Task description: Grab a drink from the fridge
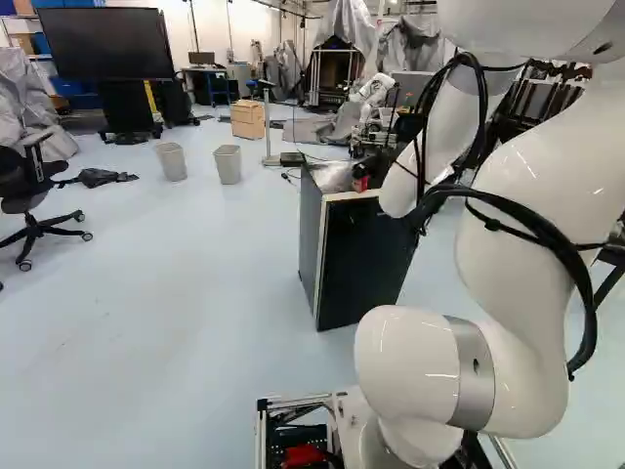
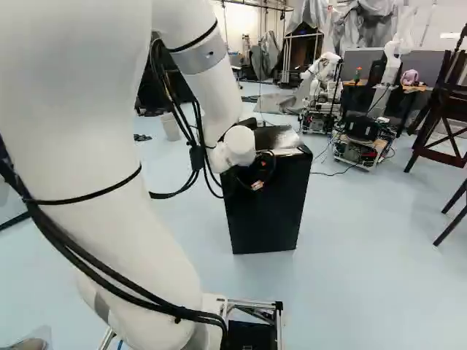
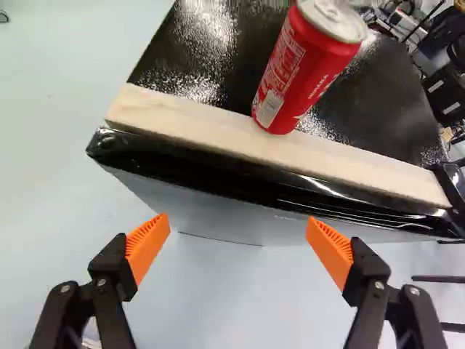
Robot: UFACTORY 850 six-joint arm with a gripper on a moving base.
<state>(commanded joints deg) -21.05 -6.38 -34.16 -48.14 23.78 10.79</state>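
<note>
In the right base view my gripper [image 2: 255, 173] is a dark shape beyond the white wrist, at the upper part of the black fridge [image 2: 270, 219]. The wrist view shows the gripper [image 3: 238, 233] open, its orange pads [image 3: 147, 246] wide apart with nothing between them. A red drink can [image 3: 309, 65] stands upright on the fridge's glossy black top, ahead of the fingers and at the pale wooden strip [image 3: 276, 149] along the edge. The fingers are short of that edge and apart from the can. The fridge's inside is hidden.
Two bins [image 1: 228, 164] and a wooden box [image 1: 248, 119] stand on the floor beyond the fridge. An office chair [image 1: 37, 195] is at the left of the left base view. Another robot [image 2: 321, 80] stands behind the fridge; dark wooden chairs [image 2: 446, 109] are at the right.
</note>
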